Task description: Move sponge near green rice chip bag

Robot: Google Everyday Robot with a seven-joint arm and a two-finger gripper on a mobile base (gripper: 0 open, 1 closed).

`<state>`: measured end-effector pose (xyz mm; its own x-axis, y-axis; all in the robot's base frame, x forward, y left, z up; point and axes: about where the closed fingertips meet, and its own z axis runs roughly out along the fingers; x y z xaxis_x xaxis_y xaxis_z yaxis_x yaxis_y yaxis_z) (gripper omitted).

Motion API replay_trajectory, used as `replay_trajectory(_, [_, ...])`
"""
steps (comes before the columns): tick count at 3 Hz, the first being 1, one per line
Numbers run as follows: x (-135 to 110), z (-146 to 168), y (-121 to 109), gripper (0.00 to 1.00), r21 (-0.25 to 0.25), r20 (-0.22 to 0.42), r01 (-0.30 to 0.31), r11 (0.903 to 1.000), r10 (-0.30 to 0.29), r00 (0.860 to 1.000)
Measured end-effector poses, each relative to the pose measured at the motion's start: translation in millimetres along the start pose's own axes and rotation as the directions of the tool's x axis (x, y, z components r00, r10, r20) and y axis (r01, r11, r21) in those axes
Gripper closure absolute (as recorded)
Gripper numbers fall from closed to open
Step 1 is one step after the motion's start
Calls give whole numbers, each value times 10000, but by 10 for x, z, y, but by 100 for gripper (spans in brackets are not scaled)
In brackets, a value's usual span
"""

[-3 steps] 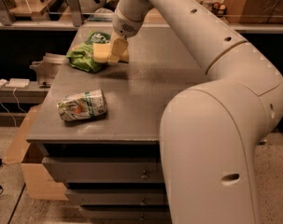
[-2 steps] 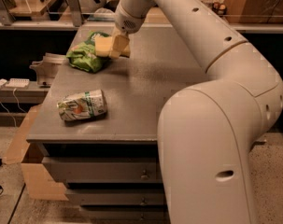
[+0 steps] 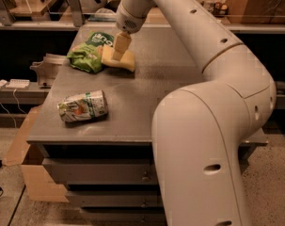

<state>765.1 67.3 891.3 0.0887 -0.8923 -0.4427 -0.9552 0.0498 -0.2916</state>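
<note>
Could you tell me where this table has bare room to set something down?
Bare: the middle of the table, between the packet and the sponge, and the stretch right of the sponge, to the arm. Crowded: the far left corner, with the bag, the sponge and the gripper over it.

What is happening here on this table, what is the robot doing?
The robot's arm reaches to the far side of the grey table, and its gripper is down at the pale yellow sponge. The sponge lies right beside the green rice chip bag, seemingly touching it. A white-and-green packet lies apart, near the front edge.
</note>
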Motion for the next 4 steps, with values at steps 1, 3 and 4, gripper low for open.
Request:
replay_trajectory(1, [31,67,20,0,-196,-102,105,9998,-107,9999])
replay_trajectory(3, [541,-376,-196,0,199,-764,421,9989,-405,9963])
replay_trajectory(4, [541,-375,-196,0,199,-764,421,9989,-405,9963])
